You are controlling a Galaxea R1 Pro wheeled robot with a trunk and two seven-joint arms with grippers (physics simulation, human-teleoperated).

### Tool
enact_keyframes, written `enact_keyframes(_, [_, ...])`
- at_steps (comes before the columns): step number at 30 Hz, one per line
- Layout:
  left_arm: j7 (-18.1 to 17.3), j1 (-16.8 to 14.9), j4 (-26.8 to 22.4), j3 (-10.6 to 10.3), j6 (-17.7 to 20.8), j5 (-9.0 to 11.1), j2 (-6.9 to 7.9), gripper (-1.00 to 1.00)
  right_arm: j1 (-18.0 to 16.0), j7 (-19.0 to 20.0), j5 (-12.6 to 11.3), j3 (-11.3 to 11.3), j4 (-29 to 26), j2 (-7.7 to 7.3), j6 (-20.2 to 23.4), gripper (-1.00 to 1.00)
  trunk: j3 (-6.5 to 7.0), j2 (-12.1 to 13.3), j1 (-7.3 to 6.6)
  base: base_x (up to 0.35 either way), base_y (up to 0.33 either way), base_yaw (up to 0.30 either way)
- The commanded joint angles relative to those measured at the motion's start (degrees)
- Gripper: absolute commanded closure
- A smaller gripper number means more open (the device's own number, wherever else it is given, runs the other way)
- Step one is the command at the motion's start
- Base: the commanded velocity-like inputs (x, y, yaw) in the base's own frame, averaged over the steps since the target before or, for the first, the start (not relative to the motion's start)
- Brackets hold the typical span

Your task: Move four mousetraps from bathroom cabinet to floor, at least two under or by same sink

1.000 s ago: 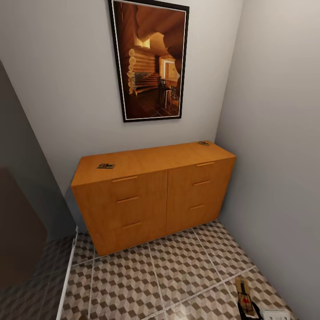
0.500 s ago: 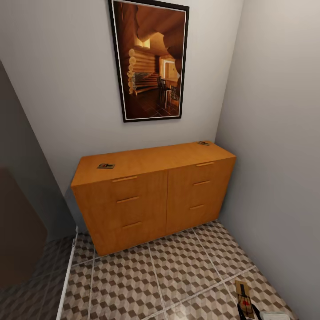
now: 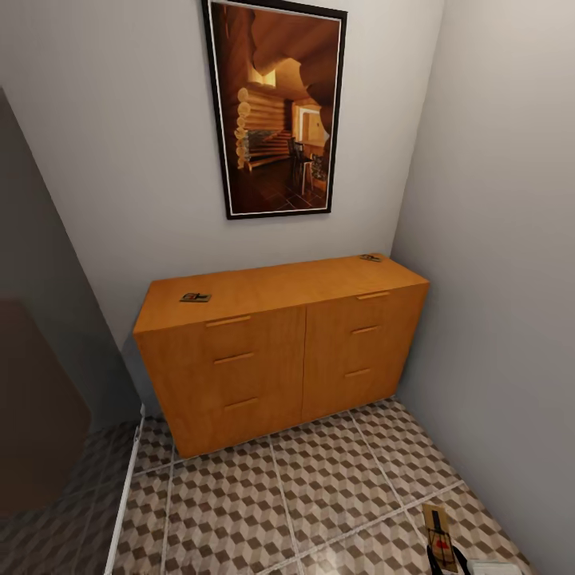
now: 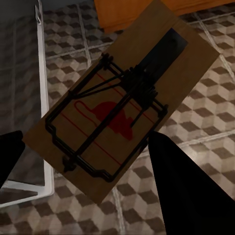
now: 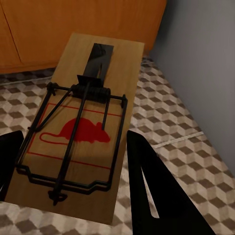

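Two mousetraps on the cabinet (image 3: 279, 335) top, the left mousetrap (image 3: 195, 298) and the far-right mousetrap (image 3: 370, 258), read as specks, their wirework too small to make out; the held mousetrap (image 3: 441, 539) at the head view's lower edge is cut off at its near end, with a sliver of white beside it too clipped to name; the framed picture (image 3: 278, 108) loses its top to the frame; in both wrist views the dark fingers (image 5: 156, 191) run off the edge, so the grip itself can't be judged.

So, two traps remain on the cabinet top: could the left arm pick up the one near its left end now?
Probably not: the left gripper already holds a mousetrap, and the cabinet stands well off.
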Motion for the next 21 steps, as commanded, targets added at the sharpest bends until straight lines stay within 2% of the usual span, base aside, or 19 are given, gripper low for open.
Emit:
enact_keyframes(1, [-0.1,0.0,0.1,0.2,-0.2,0.0,-0.03,1.0,0.0,0.6,-0.6,-0.1,0.0,0.0,-0.2,1.0,-0.05,0.0,-0.01,-0.042,-0.037,0.232])
enact_keyframes(15, [-0.1,0.0,0.1,0.2,-0.2,0.0,-0.1,1.0,0.0,0.3,-0.6,-0.1,0.0,0.06,-0.2,1.0,-0.12,0.0,-0.01,-0.202,-0.179,0.275])
enact_keyframes(21, [-0.1,0.0,0.1,0.2,-0.2,0.0,-0.1,1.0,0.0,0.1,-0.6,0.0,0.0,0.04,-0.2,1.0,-0.16,0.0,-0.01,-0.075,-0.065,0.079])
